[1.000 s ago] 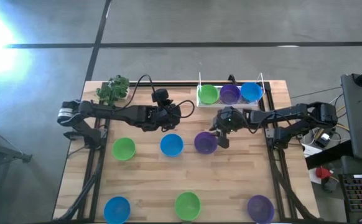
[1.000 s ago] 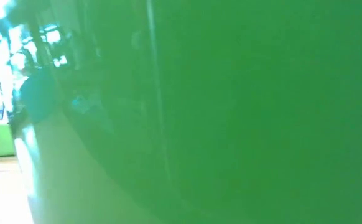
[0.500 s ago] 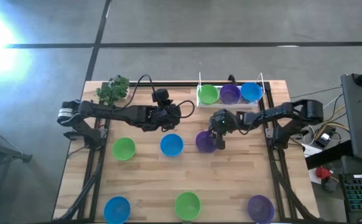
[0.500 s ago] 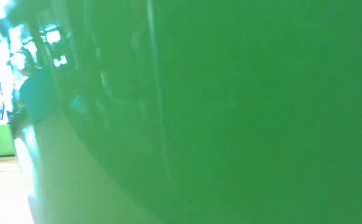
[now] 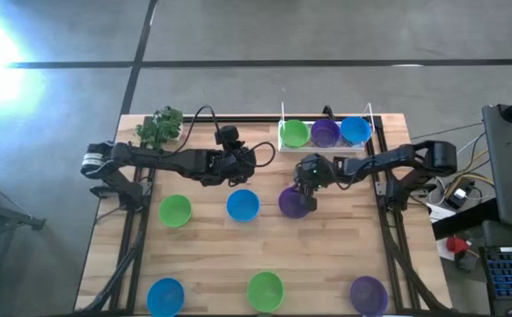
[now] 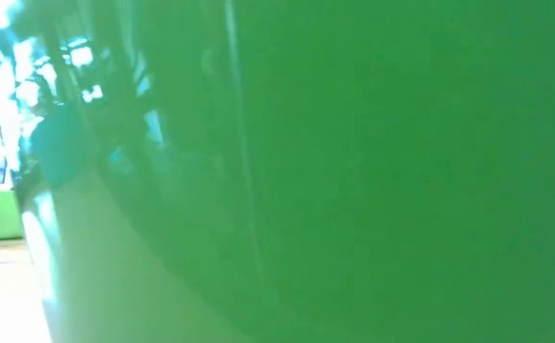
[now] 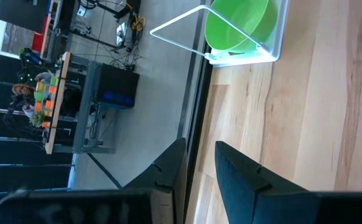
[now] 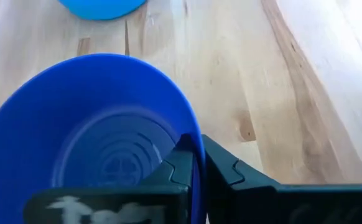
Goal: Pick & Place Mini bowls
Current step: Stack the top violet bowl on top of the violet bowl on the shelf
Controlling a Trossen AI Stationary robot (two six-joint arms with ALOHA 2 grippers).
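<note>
The right gripper (image 5: 302, 195) has its two dark fingers (image 8: 182, 163) pinched tight on the rim of a purple mini bowl (image 5: 291, 202), one finger inside the wall and one outside, as its wrist view shows, where the bowl reads bluer. That bowl sits on the wooden table (image 5: 212, 255) near the middle, a little toward the far edge, with the gripper at its right-hand rim. Just beside it on the left lies a blue bowl (image 5: 242, 205), and farther left a green bowl (image 5: 175, 210). The left gripper (image 5: 241, 165) hangs just behind the blue one, its fingers (image 7: 243, 180) parted and holding nothing, pointing to the right. By the far edge toward the right corner stands a clear tray (image 5: 284, 141) with three bowls side by side: green (image 5: 294, 133), purple (image 5: 325, 132), blue (image 5: 354, 130). Along the near edge sit three more, blue (image 5: 165, 295), green (image 5: 265, 290) and purple (image 5: 368, 293). A leafy toy plant (image 5: 159, 127) rests at the far left corner. The low view is filled with green.
</note>
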